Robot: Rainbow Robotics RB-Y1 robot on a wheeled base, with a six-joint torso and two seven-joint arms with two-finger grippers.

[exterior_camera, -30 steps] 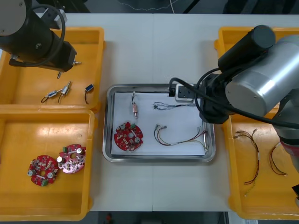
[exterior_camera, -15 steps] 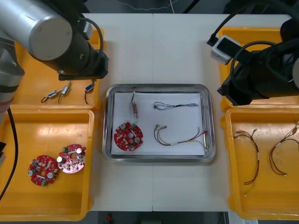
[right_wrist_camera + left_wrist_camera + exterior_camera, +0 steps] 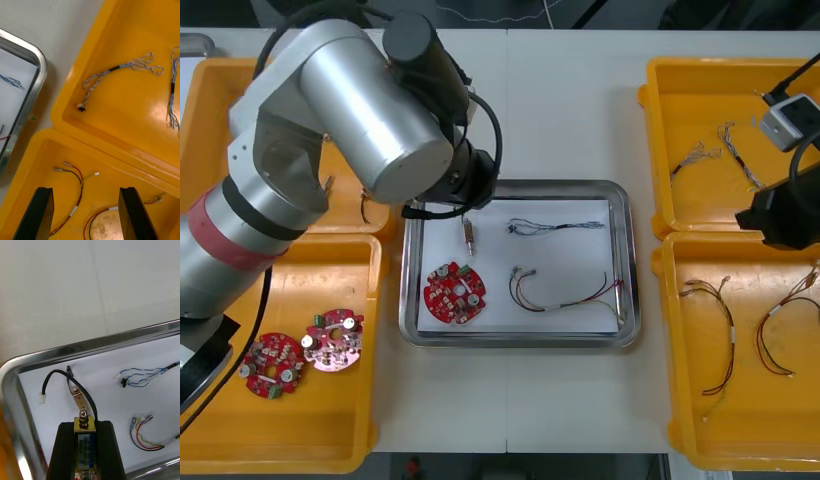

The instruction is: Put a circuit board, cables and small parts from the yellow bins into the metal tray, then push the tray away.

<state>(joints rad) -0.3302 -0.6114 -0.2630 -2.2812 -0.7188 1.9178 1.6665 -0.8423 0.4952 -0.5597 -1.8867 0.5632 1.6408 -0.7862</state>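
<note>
Dead centre on the table [image 3: 510, 100]: the metal tray [image 3: 520, 341], white inside. Over its 11 o'clock corner, the left end effector [image 3: 84, 427], clamped tight on a held small metal part [image 3: 84, 444], fingers [image 3: 65, 450] apart by just that part's width. Off the held part, a curling black cable [image 3: 56, 371] with a white plug at its tip, above the tray's white floor. Touching that floor or clear of it: impossible to tell.

Now inside the tray. At 11 o'clock, flat on the white and just beyond those fingertips, a loose small metal part [image 3: 469, 235]. At 8 o'clock, 1 round red circuit board [image 3: 455, 293]. At 1 o'clock, a twisted blue and white cable [image 3: 555, 227]. At 4 o'clock, a red and yellow cable [image 3: 565, 293]. All 4 apart from one another.

Out at 3 o'clock of the tray, the right end effector [image 3: 86, 191]: spread wide, gripping nothing, above the near right yellow bin [image 3: 685, 420] and its spare red and yellow cables [image 3: 720, 335]. Beyond it, the far right yellow bin [image 3: 670, 130] with 2 spare blue and white cables [image 3: 700, 152].

Over at 9 o'clock, the near left yellow bin [image 3: 220, 290] with 2 spare circuit boards [image 3: 272, 363] just beside each other. Behind it, the far left yellow bin [image 3: 205, 130], largely under the left arm.
</note>
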